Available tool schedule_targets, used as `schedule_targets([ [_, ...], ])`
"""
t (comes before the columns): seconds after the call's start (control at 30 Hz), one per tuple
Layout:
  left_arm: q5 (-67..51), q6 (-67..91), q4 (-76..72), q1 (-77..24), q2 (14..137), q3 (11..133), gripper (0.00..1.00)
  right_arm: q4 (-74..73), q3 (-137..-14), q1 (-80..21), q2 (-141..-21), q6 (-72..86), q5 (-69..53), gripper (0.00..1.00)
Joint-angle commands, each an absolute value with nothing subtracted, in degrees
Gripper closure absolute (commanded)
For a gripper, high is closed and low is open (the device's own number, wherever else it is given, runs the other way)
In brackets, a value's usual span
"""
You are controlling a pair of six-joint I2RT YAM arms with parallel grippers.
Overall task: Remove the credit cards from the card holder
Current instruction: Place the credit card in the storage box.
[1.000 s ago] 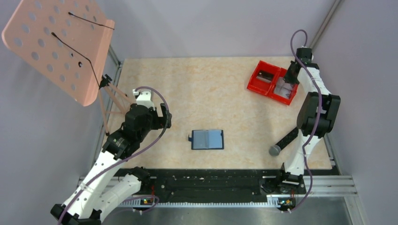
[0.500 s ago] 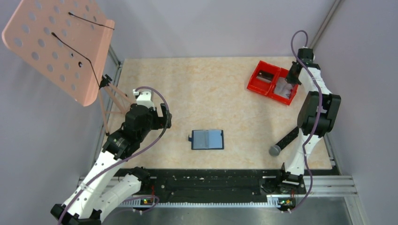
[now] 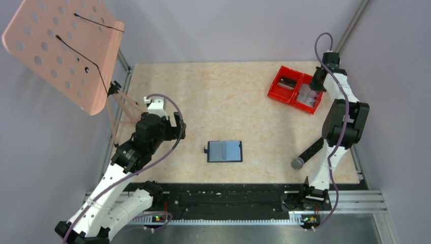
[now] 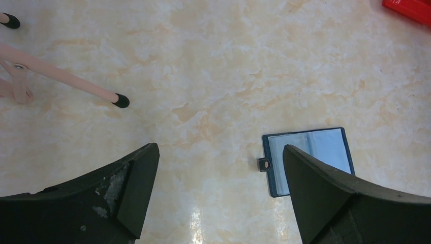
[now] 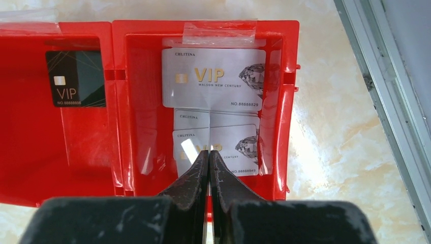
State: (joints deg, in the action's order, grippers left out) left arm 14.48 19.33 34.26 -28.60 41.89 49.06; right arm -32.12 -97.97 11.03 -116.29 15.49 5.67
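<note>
Card holder (image 3: 224,151) lies flat and open on the desk (image 3: 228,91), about midway between your two arms and well apart from both. Your left jaws are spread wide and hold nothing. In the left wrist view the holder sits beyond them and off to one side, not in the gap, and one finger (image 4: 325,198) hides its near corner. You can see its light blue-grey inner faces turned up, a navy border around them and a small dark tab sticking out from one short edge.

Your right jaws are closed on a thin card, held edge-on between the tips, over the red bin (image 3: 296,89) at the far right of the desk. In the right wrist view the tips overlap the nearest of the pale grey credit cards (image 5: 213,79) in the bin. You cannot tell whether they touch it. Three of these cards lie overlapping in the compartment on the right of that view, each printed with gold "VIP" lettering and a diamond. A black card (image 5: 76,78) marked "VIP" lies alone in the other compartment, to the side of the jaws.
</note>
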Motion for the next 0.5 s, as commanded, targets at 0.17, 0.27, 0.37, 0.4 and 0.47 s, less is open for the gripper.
schedule_targets([
  [0.17,14.6,18.6,32.2,-28.4,41.4,48.9,0.03,-27.6,-98.3,12.9,-109.3,17.1,2.4,1.00],
  [0.27,14.6,18.7,32.2,-28.4,41.3,48.9,0.03,-26.3,-97.8,13.7,-109.0,17.6,1.9,1.00],
  [0.37,14.4,18.7,32.2,-28.4,41.2,48.7,0.03,-23.5,-96.7,14.6,-109.2,18.8,0.3,1.00],
  [0.4,14.4,18.6,32.1,-28.4,41.3,48.7,0.03,-21.6,-96.2,15.0,-109.4,19.2,-0.5,1.00],
  [0.47,14.3,18.6,32.0,-28.4,41.3,48.9,0.03,-18.9,-95.1,15.5,-109.9,20.0,-2.3,1.00],
])
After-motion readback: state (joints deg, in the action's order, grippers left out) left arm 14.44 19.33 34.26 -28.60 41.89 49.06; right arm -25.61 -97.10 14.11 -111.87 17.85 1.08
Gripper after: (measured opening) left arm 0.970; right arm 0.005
